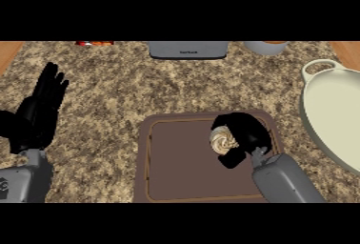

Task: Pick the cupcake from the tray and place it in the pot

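Note:
A cupcake [221, 138] with pale swirled frosting sits on the right part of the brown tray [175, 162]. My right hand [246, 136] curls round it from the right and from above, hiding part of it. Whether the cupcake still touches the tray I cannot tell. The cream-coloured pot [334, 114] lies at the right edge, its inside bare and only partly in view. My left hand [38, 112] rests open at the left edge, fingers up, well away from the tray.
A grey appliance [187, 49] stands at the back centre. Beside it to the right is a grey cup [267, 47], and a red object [94, 43] shows at the back left. Speckled granite counter [119, 90] surrounds the tray.

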`<action>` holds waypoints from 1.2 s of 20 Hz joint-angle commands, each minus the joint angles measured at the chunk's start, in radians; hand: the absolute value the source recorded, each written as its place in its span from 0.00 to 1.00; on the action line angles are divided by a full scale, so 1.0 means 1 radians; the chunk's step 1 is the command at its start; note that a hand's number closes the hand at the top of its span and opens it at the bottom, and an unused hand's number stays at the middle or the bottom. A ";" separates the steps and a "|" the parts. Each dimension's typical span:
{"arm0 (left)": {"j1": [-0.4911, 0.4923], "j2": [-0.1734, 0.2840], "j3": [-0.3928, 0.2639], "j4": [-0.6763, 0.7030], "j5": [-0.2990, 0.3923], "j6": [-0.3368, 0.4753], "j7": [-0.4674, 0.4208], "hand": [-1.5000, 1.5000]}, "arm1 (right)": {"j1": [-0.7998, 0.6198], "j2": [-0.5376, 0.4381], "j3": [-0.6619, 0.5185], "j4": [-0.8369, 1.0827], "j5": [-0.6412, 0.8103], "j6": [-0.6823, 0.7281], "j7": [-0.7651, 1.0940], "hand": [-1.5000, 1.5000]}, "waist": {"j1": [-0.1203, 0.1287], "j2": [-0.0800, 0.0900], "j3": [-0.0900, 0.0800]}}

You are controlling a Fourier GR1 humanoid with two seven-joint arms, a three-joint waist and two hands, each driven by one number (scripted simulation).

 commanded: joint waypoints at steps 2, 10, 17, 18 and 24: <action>-0.026 0.032 0.064 0.073 0.039 -0.052 -0.043 0.50 | 0.016 0.055 0.024 0.064 0.074 -0.039 -0.060 1.00 | -0.001 0.002 0.001; 0.019 -0.044 -0.014 -0.035 -0.038 0.011 0.015 0.50 | 0.005 0.055 -0.049 0.016 0.134 0.029 -0.094 1.00 | 0.000 0.001 0.001; 0.015 0.010 0.053 -0.029 0.005 -0.006 0.034 0.50 | 0.535 -0.248 0.281 -0.559 0.164 0.033 -0.288 1.00 | -0.051 -0.014 0.001; 0.057 -0.026 0.017 -0.022 -0.031 0.008 -0.017 0.50 | 0.590 -0.221 0.341 -0.640 0.202 0.014 -0.227 1.00 | -0.044 -0.011 0.000; 0.064 -0.023 0.038 -0.049 -0.013 0.013 0.002 0.50 | 0.753 -0.248 0.215 -0.974 0.178 -0.174 -0.220 1.00 | -0.058 -0.014 0.001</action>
